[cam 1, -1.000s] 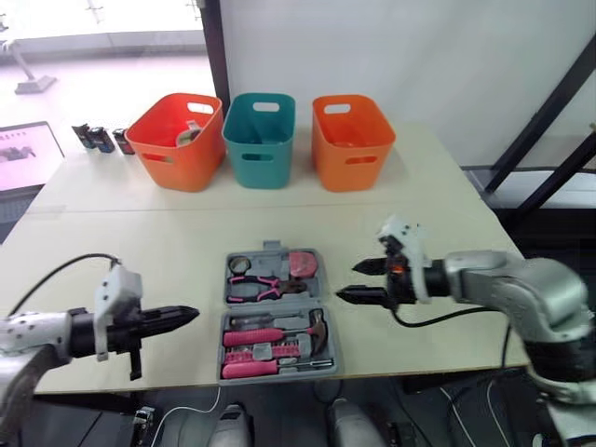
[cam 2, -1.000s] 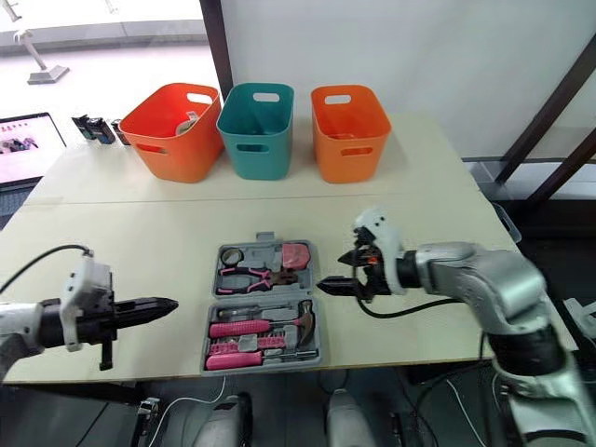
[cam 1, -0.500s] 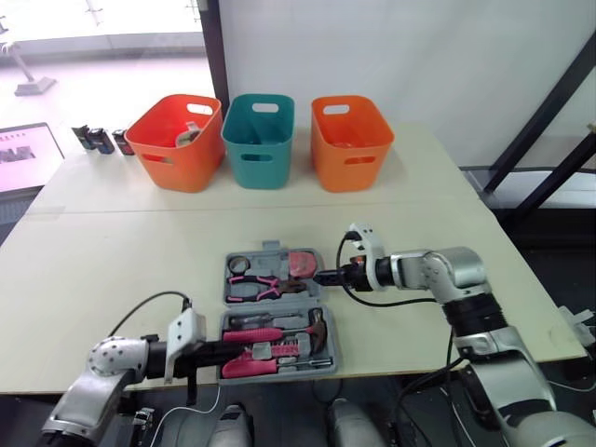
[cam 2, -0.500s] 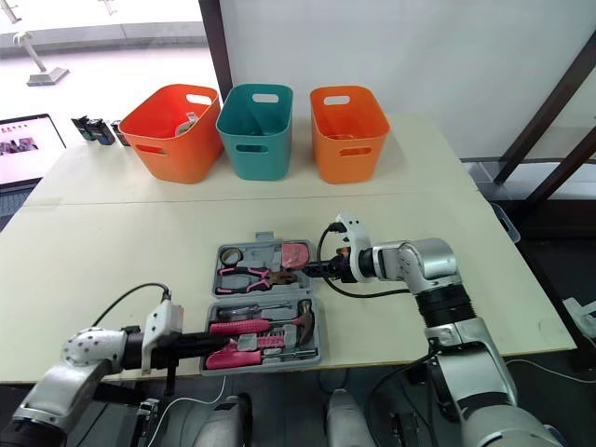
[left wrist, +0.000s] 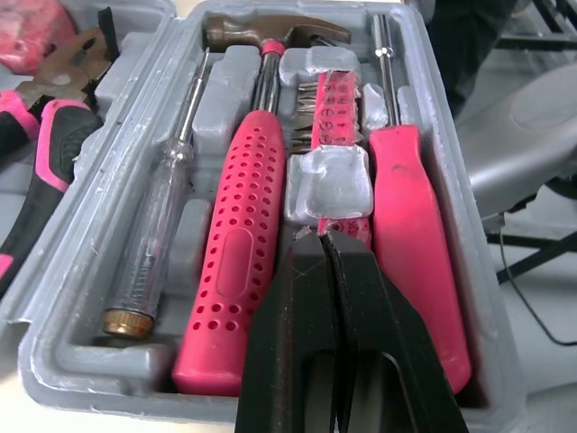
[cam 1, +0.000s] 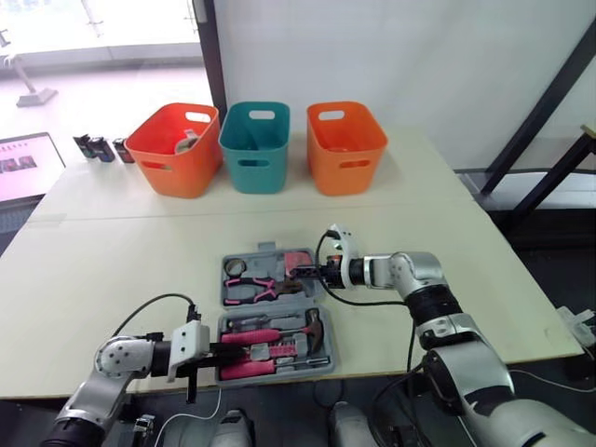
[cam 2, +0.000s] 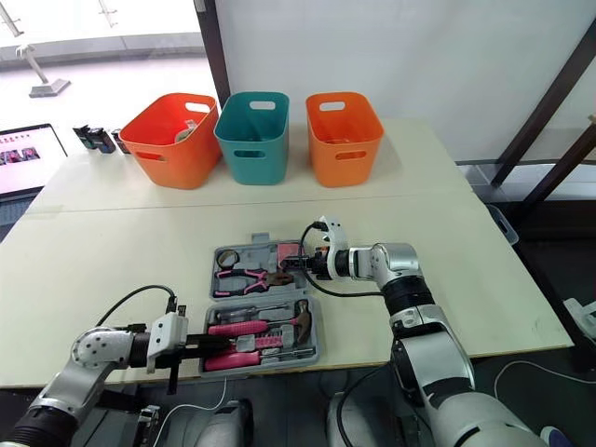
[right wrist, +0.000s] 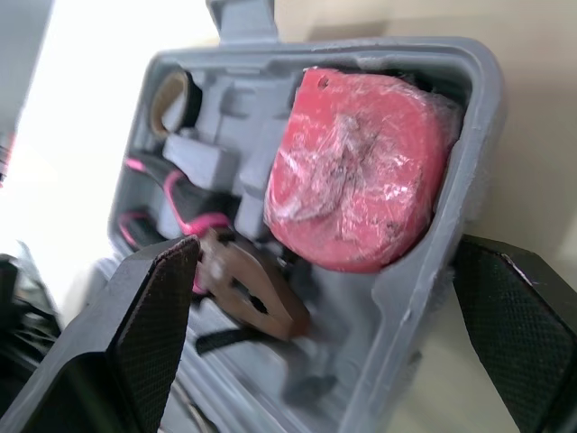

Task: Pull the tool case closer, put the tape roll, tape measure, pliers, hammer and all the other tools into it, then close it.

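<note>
Two right fingers (right wrist: 144,334) straddle the open tool case's (right wrist: 361,50) side wall.

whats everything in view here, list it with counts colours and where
cream table: 1, cream, centre
orange plastic tubs: 2, orange, far side
teal plastic tub: 1, teal, between them
small dark objects: 3, dark, far left
lit screen: 1, beyond left edge
open grey plastic tool case: 1, grey, near edge
pink tape measure: 1, pink, far half
pink-handled pliers: 1, far half
tape roll: 1, dark, far half
pink-handled hammer: 1, near half
screwdrivers: 2, pink and clear, near half
left gripper: black, shut, over near half
right gripper: black, open, at far half's right edge
</note>
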You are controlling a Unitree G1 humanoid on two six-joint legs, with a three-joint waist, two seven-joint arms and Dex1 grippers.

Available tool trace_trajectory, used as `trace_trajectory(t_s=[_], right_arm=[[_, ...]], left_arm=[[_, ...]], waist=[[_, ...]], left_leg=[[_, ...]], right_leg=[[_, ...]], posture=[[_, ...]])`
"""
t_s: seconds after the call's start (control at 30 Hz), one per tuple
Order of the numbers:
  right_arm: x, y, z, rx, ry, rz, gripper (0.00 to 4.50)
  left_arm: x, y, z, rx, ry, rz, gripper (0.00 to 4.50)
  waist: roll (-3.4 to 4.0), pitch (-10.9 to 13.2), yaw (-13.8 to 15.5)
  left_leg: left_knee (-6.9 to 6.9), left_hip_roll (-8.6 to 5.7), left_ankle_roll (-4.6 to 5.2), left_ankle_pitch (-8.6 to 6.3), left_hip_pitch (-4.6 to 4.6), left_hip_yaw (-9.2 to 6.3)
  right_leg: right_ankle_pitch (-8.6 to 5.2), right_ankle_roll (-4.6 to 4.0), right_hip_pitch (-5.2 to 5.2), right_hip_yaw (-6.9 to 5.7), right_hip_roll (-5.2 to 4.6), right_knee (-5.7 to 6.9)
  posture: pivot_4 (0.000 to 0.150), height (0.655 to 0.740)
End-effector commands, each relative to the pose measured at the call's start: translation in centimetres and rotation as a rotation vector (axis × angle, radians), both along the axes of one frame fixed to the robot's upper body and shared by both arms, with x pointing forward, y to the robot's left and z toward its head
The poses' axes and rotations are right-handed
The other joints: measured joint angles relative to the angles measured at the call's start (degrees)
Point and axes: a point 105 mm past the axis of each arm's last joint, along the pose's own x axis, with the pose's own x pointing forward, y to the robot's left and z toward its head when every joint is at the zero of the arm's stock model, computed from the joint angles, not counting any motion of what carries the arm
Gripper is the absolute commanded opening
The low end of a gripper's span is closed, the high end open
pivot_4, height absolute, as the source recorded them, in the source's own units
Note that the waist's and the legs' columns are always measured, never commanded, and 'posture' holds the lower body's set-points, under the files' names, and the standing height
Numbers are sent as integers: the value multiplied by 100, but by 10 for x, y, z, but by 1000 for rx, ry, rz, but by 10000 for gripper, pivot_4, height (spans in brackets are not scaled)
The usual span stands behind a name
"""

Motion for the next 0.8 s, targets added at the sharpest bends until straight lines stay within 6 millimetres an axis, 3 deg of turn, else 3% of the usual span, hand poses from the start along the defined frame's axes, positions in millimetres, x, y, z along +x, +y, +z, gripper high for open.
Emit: trace_trajectory(t_s=[0.03, 0.23, 0.37, 0.5, 0.8], right_arm=[[0, 17, 44, 171, -132, 105, 44759], [-21, 15, 63, 210, -241, 259, 44759], [-32, 13, 66, 159, -283, 331, 44759], [-38, 5, 63, 80, -304, 366, 44759], [-57, 3, 61, 34, -320, 409, 44759]], left_arm=[[-13, 17, -30, 113, 114, 20, 0], [-12, 22, -32, 130, 105, 20, 0], [-10, 23, -32, 129, 93, 22, 0], [-3, 23, -21, 108, 50, 25, 0], [-7, 30, 12, 80, -17, -5, 0]], waist=[[2, -1, -6], [10, -5, -22], [20, -11, -61], [26, -14, -79], [24, -13, -106]], left_leg=[[-3, 0, 0, 0, 1, 0], [-18, 0, 1, 1, 14, -1], [-18, 0, 1, 1, 18, -1], [-18, 0, 0, 0, 19, -2], [-31, 1, 0, 0, 17, -4]], right_leg=[[0, 2, 0, 0, 0, 0], [6, 24, 3, 0, 1, 5], [-3, 11, 7, 1, 1, 5], [-5, 10, 11, 1, 1, 4], [-9, 12, 1, 1, 2, 4]], posture=[[1500, 7400], [1500, 7400], [1500, 7400], [1500, 7400], [1500, 7400]])
